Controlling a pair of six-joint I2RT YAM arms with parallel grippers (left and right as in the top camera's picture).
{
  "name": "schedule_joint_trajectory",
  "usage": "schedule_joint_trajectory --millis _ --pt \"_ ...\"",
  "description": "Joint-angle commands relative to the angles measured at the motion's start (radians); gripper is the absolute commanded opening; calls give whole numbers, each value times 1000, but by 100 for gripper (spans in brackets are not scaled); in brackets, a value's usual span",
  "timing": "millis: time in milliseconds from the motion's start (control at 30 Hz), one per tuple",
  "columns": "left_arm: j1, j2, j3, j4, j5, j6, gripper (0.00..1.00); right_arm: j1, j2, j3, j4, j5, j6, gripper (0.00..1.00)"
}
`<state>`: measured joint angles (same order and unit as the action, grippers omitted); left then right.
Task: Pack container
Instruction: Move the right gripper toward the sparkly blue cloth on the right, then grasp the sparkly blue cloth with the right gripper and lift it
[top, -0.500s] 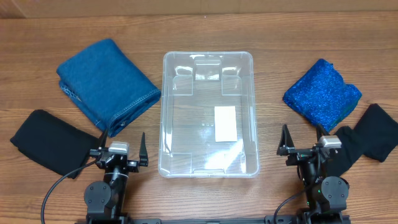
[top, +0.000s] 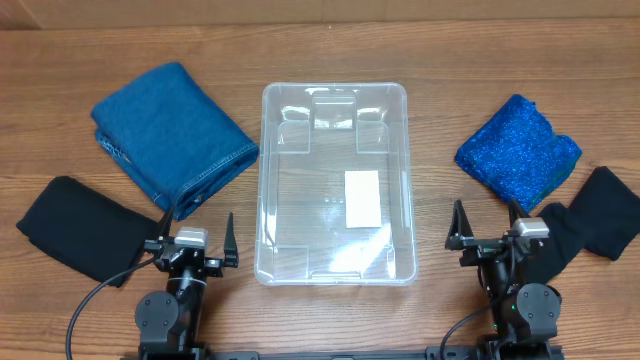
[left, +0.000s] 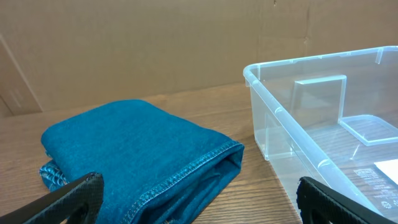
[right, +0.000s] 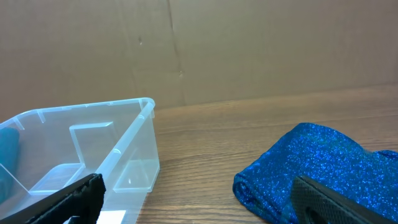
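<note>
The clear plastic container (top: 335, 180) stands empty at the table's middle, a white label on its base; it also shows in the left wrist view (left: 323, 124) and the right wrist view (right: 81, 149). A folded teal-blue cloth (top: 172, 135) lies left of it, also in the left wrist view (left: 130, 155). A sparkly blue cloth (top: 518, 148) lies to the right, also in the right wrist view (right: 317, 168). My left gripper (top: 193, 242) is open and empty near the front left. My right gripper (top: 487, 232) is open and empty near the front right.
A black cloth (top: 75, 228) lies at the front left and another black cloth (top: 590, 222) at the front right, beside each arm. A brown cardboard wall (left: 155, 43) stands behind the wooden table.
</note>
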<state>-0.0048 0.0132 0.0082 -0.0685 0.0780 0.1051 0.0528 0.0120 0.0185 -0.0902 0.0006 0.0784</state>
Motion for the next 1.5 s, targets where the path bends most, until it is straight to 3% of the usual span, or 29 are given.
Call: schedule_joint_trajectory --millis 0,833,900,1000,1100,1233,1467 --pt "5 -8 -3 -3 -7 3 100 -2 -6 -10 6 6 0 100" --pt "5 -8 -3 -2 1 2 100 -2 -5 -10 6 -2 6 100" --pt "5 -8 -3 -3 -7 -67 100 -2 3 -10 5 -1 113 100" --pt "5 -8 23 -41 2 -327 100 -3 49 23 -27 21 140 100" --pt "5 -3 180 -234 -3 -332 100 -3 182 180 -121 143 139 100" --pt "5 107 412 -369 -42 -310 100 -3 465 457 -240 164 139 100" --pt "5 534 852 -678 -92 -285 100 -3 1156 1120 -745 71 97 100"
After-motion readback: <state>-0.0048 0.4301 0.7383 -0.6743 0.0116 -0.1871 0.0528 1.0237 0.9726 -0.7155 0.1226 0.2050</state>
